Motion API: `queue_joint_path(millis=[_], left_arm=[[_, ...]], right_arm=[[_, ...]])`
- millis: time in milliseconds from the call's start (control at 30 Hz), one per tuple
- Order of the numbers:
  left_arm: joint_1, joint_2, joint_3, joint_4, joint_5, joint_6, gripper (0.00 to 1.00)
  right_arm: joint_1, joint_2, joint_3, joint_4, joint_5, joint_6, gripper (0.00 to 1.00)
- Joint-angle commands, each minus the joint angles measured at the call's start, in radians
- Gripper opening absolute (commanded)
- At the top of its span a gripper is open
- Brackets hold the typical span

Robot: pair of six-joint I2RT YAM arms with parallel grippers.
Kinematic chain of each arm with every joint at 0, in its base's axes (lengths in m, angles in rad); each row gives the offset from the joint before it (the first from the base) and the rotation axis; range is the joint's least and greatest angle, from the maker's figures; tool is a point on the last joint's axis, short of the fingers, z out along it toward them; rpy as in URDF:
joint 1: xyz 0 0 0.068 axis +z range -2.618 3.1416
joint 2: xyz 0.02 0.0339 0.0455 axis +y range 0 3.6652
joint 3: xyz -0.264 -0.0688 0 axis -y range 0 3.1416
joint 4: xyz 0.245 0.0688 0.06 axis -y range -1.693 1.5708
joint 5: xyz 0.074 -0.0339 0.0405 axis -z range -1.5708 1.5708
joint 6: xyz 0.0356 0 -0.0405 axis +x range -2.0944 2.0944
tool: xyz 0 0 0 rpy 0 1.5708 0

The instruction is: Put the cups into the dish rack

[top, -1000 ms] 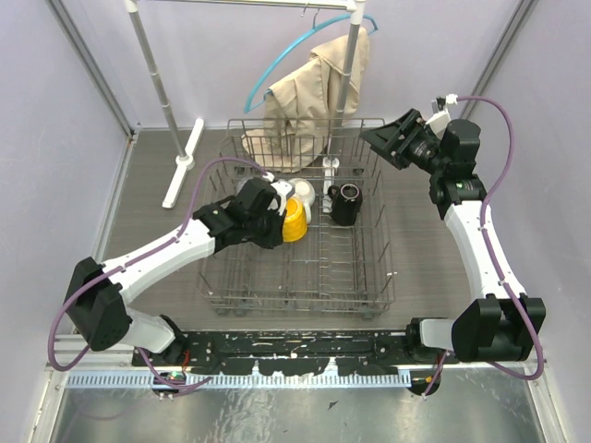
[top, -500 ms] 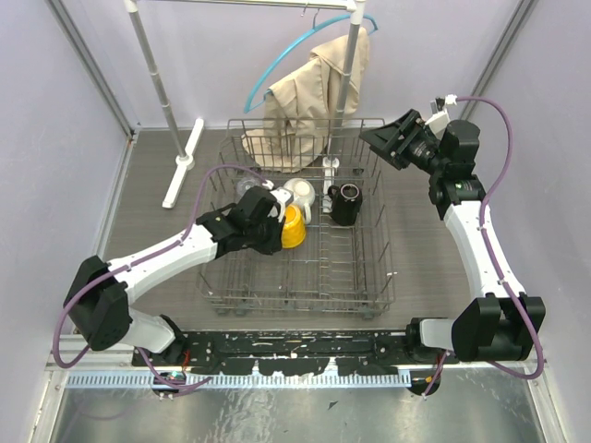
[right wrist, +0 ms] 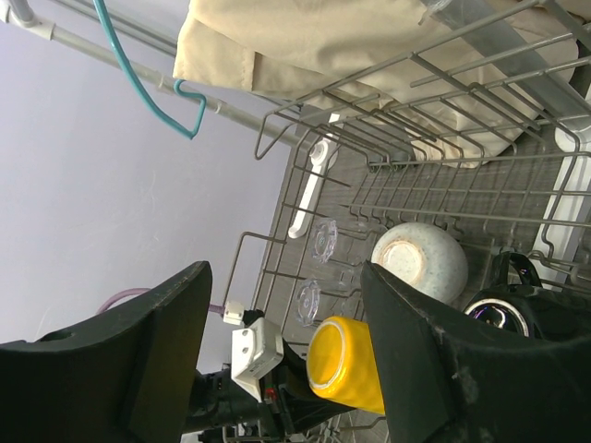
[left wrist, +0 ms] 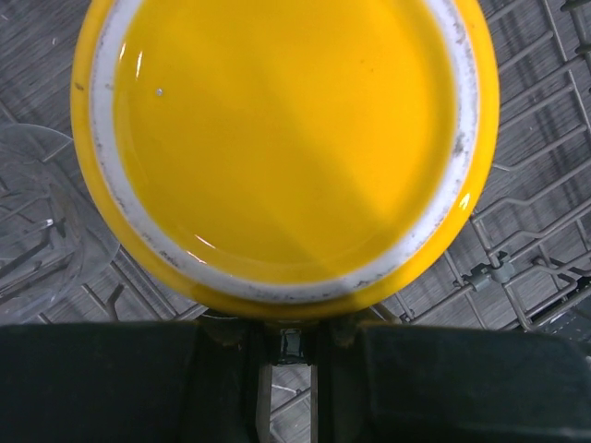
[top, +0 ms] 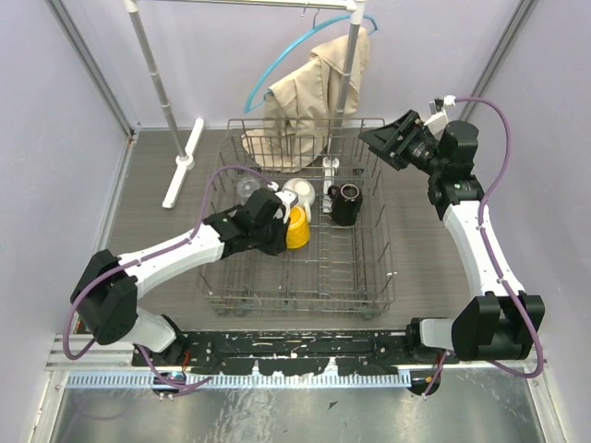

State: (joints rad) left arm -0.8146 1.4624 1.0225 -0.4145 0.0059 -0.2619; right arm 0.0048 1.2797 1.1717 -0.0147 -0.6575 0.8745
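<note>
The grey wire dish rack (top: 386,242) sits mid-table. My left gripper (top: 280,227) is inside it, shut on the yellow mug (top: 296,228), which it holds upside down, tilted. The mug's base fills the left wrist view (left wrist: 286,138), above my left gripper (left wrist: 288,337). The white mug (top: 300,192) sits upside down and the black mug (top: 346,204) stands in the rack. Two clear tumblers (right wrist: 323,242) (right wrist: 309,300) lie on the tines at the left. My right gripper (top: 380,142) is open and empty above the rack's far right corner. Its view shows the yellow mug (right wrist: 346,365) and white mug (right wrist: 420,261).
A clothes rail (top: 152,69) stands behind the rack with a beige jacket (top: 309,88) and a teal hanger (top: 277,65). The jacket hangs down into the rack's far end. The rail's white foot (top: 183,166) lies left of the rack. Walls close in on both sides.
My left gripper has carried the yellow mug a little lower among the rack's tines. The right arm has not moved.
</note>
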Motion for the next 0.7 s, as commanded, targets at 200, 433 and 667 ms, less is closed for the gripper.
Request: queue_joint_path(millis=[200, 433, 667], left_arm=[[-0.019, 0.016, -0.042, 0.103, -0.043, -0.002, 0.0], [-0.026, 0.027, -0.071, 0.126, -0.063, -0.011, 0.0], [-0.041, 0.052, -0.108, 0.175, -0.085, -0.014, 0.0]], right_arm=[[0.006, 0.004, 0.01, 0.06, -0.022, 0.007, 0.72], [0.005, 0.011, 0.013, 0.064, -0.024, 0.01, 0.72], [0.007, 0.013, 0.012, 0.065, -0.027, 0.012, 0.72]])
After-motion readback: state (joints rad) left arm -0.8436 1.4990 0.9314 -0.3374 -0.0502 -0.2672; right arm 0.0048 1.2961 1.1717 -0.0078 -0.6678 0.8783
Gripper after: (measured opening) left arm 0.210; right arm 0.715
